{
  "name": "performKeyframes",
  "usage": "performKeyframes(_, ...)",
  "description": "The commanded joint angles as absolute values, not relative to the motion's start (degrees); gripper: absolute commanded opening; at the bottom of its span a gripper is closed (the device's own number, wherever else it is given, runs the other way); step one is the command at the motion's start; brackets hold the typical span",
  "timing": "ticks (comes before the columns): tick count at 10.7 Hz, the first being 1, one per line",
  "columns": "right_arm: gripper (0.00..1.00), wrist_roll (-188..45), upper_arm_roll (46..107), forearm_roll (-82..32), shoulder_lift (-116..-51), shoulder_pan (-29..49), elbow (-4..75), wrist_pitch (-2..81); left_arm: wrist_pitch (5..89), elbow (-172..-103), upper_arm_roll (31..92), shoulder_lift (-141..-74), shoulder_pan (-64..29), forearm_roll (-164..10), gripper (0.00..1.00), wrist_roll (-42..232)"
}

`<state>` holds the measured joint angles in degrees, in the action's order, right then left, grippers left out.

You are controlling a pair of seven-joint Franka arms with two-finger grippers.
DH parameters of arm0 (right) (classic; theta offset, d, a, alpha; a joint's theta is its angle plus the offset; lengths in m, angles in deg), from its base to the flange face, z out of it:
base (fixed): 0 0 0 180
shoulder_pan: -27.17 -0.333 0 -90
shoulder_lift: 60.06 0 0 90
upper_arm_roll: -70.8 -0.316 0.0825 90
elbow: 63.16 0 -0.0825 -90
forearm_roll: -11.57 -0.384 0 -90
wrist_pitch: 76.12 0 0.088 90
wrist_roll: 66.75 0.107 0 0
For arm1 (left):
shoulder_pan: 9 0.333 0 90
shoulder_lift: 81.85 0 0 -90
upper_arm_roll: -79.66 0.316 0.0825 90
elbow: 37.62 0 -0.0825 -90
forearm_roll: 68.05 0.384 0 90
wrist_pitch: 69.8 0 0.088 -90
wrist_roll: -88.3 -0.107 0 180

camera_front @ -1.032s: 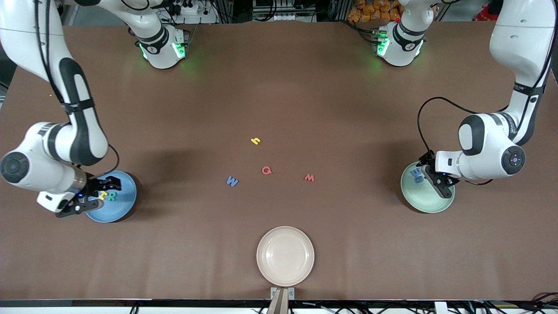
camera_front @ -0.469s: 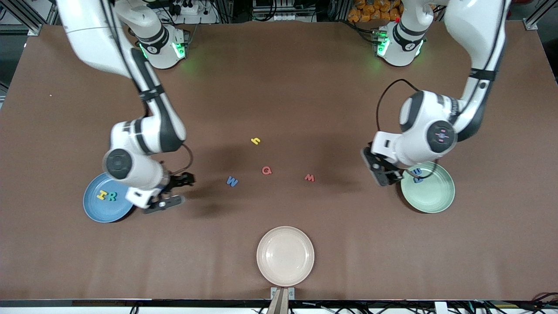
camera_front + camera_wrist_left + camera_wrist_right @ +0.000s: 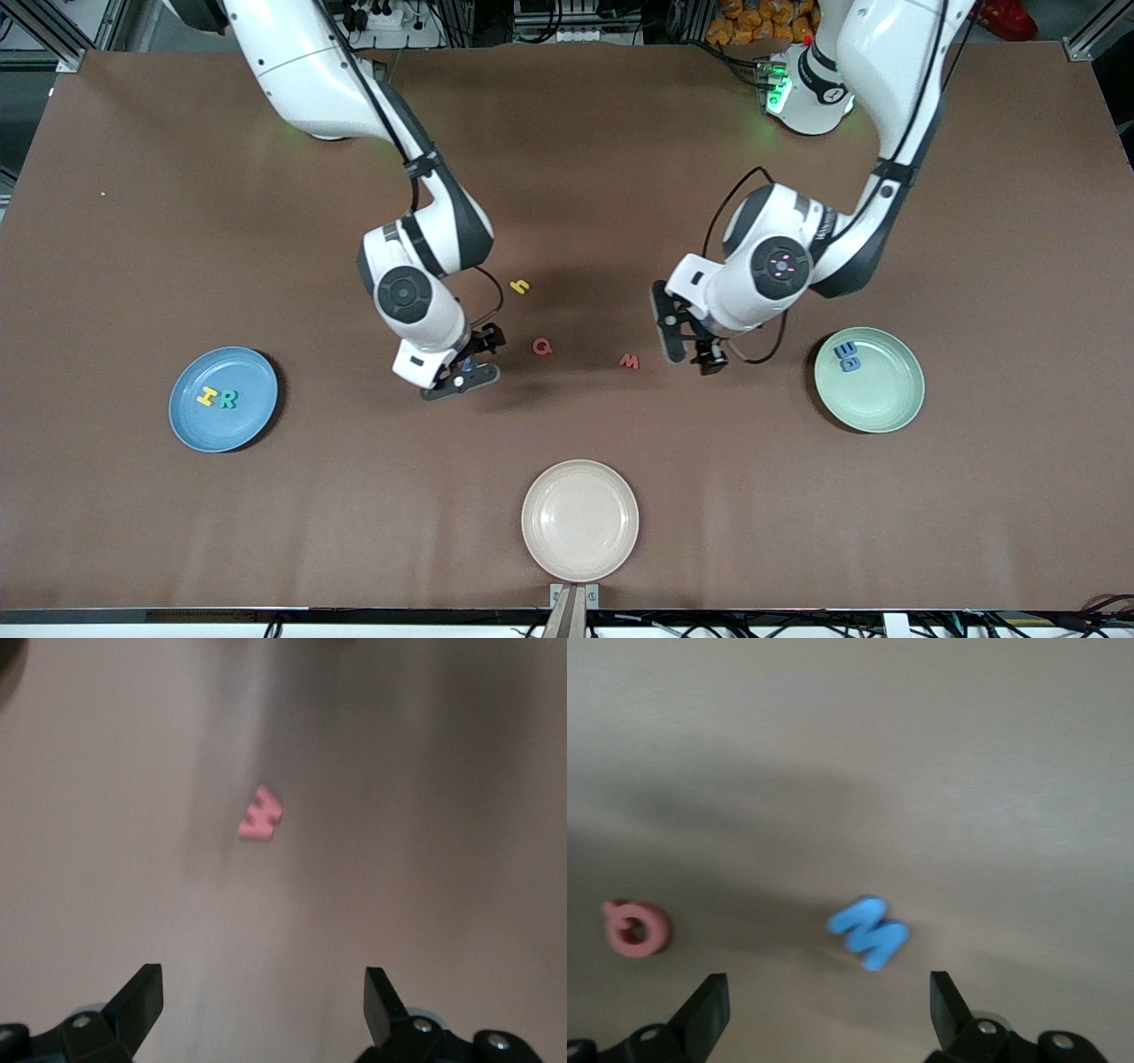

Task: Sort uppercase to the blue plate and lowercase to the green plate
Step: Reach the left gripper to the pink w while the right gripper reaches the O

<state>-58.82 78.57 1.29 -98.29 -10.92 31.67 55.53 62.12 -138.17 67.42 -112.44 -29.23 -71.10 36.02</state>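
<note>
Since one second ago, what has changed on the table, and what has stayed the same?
Both arms left their plates and swung to the middle. The right tool, open, is now over the blue W; the left tool, open, is near the red w. Neither took anything. The letters, the blue plate, the green plate and the cream plate stayed put.

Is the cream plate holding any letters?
No, the cream plate is bare; letters lie only in the blue plate, the green plate and on the table.

surface: wide matte brown table top [image 3: 567,159] | top edge: metal frame rails, black cables, orange bagged items [image 3: 762,22] | bottom edge: small metal bracket [image 3: 573,595] | light: even, soft shadows
</note>
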Motion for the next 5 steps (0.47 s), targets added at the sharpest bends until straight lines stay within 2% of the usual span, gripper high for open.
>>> performKeyframes(1,1.0,-52.6,79.2,0.3,-99.6,-14.6,30.6,57.3,68.9,-136.0,67.4,-117.0,-32.3,-69.7,1.0,35.4)
performKeyframes(5,1.0,-48.1,79.2,0.2,-103.5,-17.4,29.9,62.4,76.5,-135.9,67.5,-121.9,-34.0,-66.3,1.0,35.4)
